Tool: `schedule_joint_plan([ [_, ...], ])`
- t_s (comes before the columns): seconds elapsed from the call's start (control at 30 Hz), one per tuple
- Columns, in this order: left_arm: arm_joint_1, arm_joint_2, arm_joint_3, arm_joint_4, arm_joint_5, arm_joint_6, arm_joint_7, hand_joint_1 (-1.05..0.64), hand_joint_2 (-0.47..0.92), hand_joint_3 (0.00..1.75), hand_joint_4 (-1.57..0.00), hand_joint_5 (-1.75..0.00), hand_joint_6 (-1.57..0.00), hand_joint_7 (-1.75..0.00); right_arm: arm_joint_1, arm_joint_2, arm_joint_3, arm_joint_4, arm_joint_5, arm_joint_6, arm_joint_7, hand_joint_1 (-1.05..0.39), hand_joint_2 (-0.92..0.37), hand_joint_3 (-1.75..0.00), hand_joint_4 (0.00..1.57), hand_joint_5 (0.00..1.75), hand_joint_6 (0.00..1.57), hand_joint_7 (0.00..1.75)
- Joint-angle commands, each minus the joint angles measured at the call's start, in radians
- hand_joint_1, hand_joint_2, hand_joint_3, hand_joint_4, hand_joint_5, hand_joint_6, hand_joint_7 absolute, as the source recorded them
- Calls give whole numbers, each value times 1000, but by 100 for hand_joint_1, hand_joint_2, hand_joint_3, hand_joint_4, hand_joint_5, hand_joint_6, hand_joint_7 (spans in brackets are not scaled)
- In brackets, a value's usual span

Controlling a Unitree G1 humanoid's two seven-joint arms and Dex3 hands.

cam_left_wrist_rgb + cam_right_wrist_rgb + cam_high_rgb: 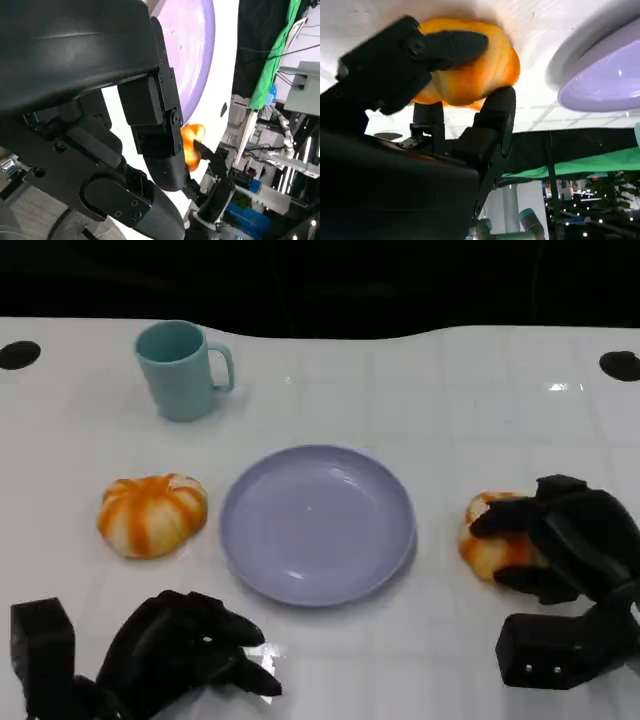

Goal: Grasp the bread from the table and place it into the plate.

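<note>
While right hand (pixel 560 540) wraps bread (pixel 492 540) on surface (pixel 450 390) just right of plate (pixel 318 523), we judge next move: lift, carry left. Left hand (pixel 185 650) open, holding nothing; second bread (pixel 152 514) untouched.

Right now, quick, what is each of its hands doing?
Left hand: fingers open, holding nothing, low beside the plate.
Right hand: fingers wrapped around the bread on the table.
</note>
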Motion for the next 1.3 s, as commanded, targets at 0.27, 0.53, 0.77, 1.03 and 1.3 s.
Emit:
schedule_joint_plan([
  [0.27,9,15,-1,-3,6,0,12,-105,68,0,-157,-21,-157,-3,4,-1,-20,-79,34,-50,-85,-6,-29,-131,98,175,79,169],
  [0.53,3,11,-1,5,10,-7,19,-105,68,0,-157,-21,-157,-3,5,-1,-36,-134,63,-80,-90,-5,-22,-140,101,175,78,175],
  [0.77,3,9,-1,0,6,-2,19,-105,68,0,-157,-22,-157,-4,-4,-3,-52,-203,103,-112,-9,-8,-17,-154,101,175,77,174],
  [1.03,23,11,-7,-26,2,-6,5,-105,69,0,-157,-22,-157,-3,6,52,-61,-323,135,-97,120,-11,-19,-159,102,175,80,167],
  [1.3,37,17,-13,-31,12,-13,15,-105,70,1,-157,-22,-157,-3,-33,119,-40,-330,151,-107,258,-11,-24,-153,100,175,82,162],
])
